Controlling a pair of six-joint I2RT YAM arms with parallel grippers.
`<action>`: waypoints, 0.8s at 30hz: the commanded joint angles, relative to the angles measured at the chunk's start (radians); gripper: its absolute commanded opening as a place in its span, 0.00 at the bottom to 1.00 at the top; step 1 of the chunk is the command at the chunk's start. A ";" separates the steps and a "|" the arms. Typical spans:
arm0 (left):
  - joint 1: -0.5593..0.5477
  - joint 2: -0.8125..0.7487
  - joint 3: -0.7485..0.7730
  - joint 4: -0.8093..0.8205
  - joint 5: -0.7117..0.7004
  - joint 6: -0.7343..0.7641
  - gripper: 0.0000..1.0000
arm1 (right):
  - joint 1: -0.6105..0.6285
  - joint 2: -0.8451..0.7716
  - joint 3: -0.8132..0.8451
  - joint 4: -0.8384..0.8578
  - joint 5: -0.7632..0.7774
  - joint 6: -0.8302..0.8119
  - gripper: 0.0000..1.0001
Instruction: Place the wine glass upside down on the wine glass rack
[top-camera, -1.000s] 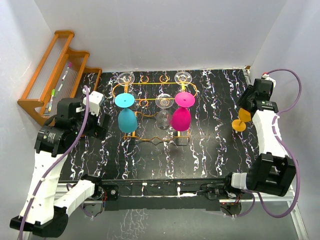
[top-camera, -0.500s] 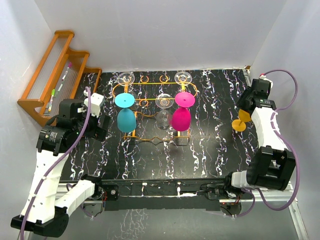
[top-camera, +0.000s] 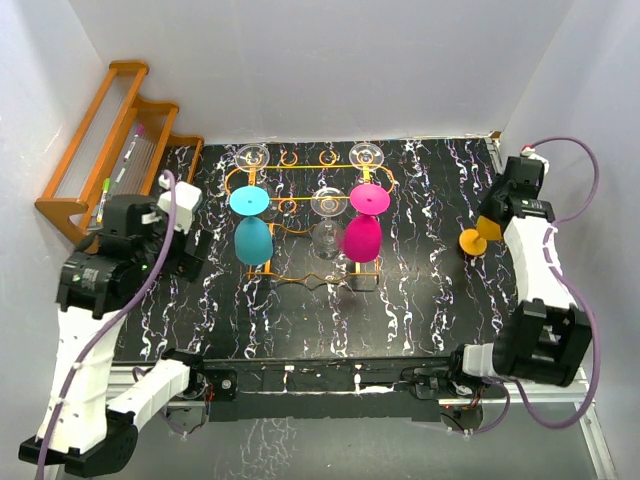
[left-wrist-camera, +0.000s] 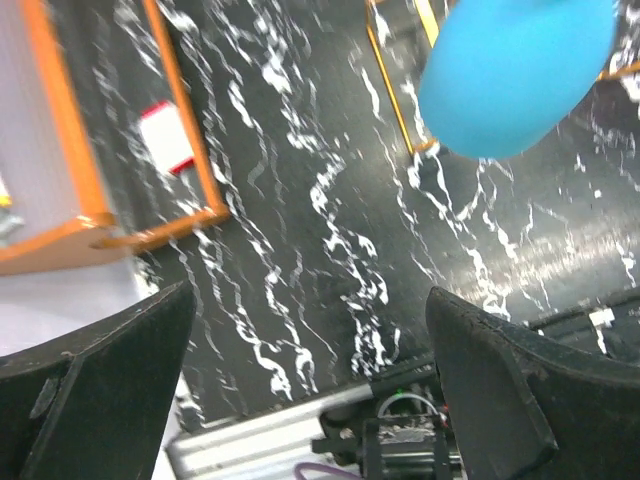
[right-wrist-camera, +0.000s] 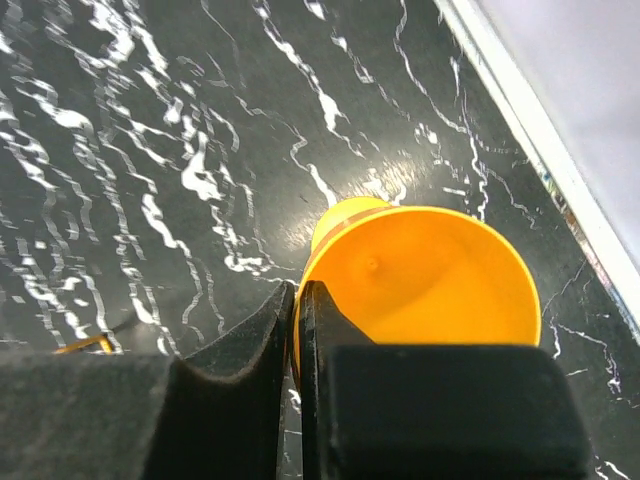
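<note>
1. One glass is not yet racked: the orange wine glass (top-camera: 473, 241) sits near the right edge of the table (top-camera: 420, 310), well apart from the wine glass rack (top-camera: 308, 169).
2. The right fingers (right-wrist-camera: 230, 400) are pressed almost together. The thin edge of the glass's orange bowl appears pinched between them, so the step in hand looks like the grasp.
3. The left fingers (left-wrist-camera: 100, 400) are spread wide and hold nothing. They hang above the table beside the blue glass (top-camera: 254, 240).
4. Blue, pink (top-camera: 361, 237) and clear glasses already hang bowl-down on the rack, and some ring slots look free.
5. Next comes a lift that tests this edge pinch. Then the glass must be carried left, foot uppermost, and its stem slid into a free slot without knocking the pink glass.
</note>
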 joint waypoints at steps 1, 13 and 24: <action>0.006 -0.020 0.238 -0.090 0.013 0.101 0.97 | 0.010 -0.187 0.137 0.044 0.006 0.008 0.08; 0.017 0.131 0.578 0.038 0.554 -0.156 0.97 | 0.017 -0.380 0.284 0.408 -0.478 0.316 0.08; 0.069 0.251 0.466 0.630 0.928 -0.716 0.97 | 0.058 -0.307 0.220 1.140 -0.391 0.542 0.08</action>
